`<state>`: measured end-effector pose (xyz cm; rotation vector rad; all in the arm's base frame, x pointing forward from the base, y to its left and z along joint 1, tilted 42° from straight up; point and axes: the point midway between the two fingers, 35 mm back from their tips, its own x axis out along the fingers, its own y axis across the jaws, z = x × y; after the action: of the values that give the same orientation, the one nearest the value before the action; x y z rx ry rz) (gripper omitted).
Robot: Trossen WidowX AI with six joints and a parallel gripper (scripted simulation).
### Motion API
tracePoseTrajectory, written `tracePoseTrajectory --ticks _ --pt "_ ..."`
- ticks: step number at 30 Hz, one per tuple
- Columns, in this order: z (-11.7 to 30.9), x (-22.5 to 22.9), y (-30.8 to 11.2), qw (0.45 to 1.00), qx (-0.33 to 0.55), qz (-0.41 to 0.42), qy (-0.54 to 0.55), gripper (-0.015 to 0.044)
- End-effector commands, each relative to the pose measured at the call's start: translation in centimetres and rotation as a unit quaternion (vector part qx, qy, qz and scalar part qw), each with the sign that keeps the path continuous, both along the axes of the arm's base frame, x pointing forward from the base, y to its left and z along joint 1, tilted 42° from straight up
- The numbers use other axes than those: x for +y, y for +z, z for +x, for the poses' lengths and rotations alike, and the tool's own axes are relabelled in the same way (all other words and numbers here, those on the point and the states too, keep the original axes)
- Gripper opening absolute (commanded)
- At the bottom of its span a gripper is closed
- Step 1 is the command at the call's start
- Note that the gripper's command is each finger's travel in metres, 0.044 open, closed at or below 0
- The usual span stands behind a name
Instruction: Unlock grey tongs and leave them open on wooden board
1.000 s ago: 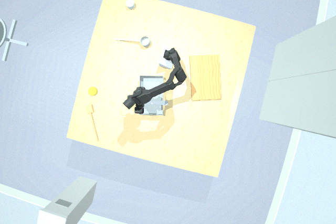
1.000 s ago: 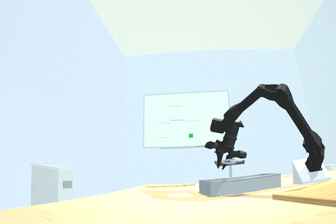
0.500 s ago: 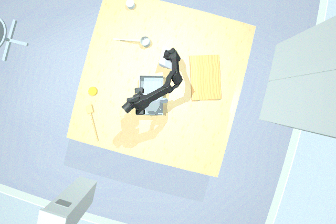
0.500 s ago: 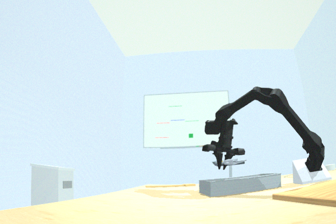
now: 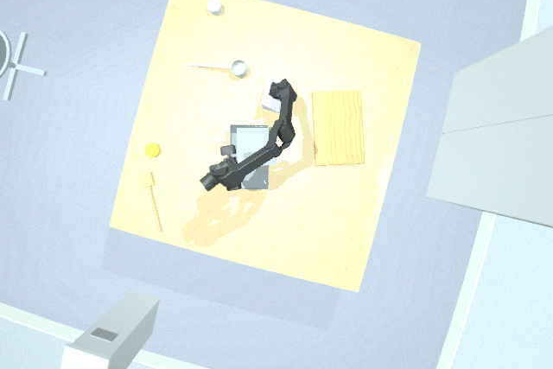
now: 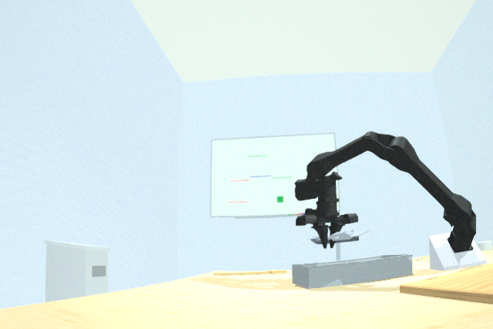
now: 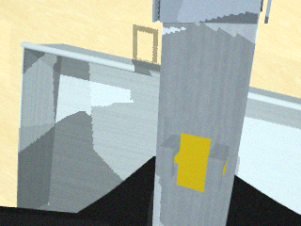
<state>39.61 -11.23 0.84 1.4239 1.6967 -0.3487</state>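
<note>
My gripper (image 6: 329,244) (image 7: 181,167) points down and is shut on the grey tongs (image 6: 347,239) (image 7: 204,85). It holds them above the roasting tin (image 6: 354,273) (image 5: 249,125) (image 7: 89,53), clear of its rim. The tongs lie roughly level in the exterior view. In the wrist view their grey arm runs up between the black fingers, with a yellow tab (image 7: 193,162) between two small grey lugs. Whether the lock is engaged cannot be told. From above, the arm hides most of the tongs. The wooden board (image 5: 338,128) (image 6: 457,282) lies flat to the right of the tin.
A white wedge-shaped block (image 5: 270,104) (image 6: 437,253) stands by the arm's base, behind the tin. A ladle-like tool (image 5: 238,68) and a white cup (image 5: 214,6) are farther back. A yellow disc (image 5: 152,149) and a wooden mallet-like tool (image 5: 148,179) lie at the left.
</note>
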Motion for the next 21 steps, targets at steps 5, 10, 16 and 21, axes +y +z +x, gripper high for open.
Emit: tracePoseTrajectory --ticks 5,10,16,21 --pt "0.0 0.1 0.3 1.000 -0.001 -0.001 0.004 -0.0150" --pt "0.2 1.6 2.6 1.000 -0.020 -0.004 0.023 -0.0150" --pt "0.1 4.0 6.1 0.997 -0.048 -0.008 0.052 -0.0150" --pt "-0.3 6.1 8.9 0.994 -0.072 -0.010 0.076 -0.0150"
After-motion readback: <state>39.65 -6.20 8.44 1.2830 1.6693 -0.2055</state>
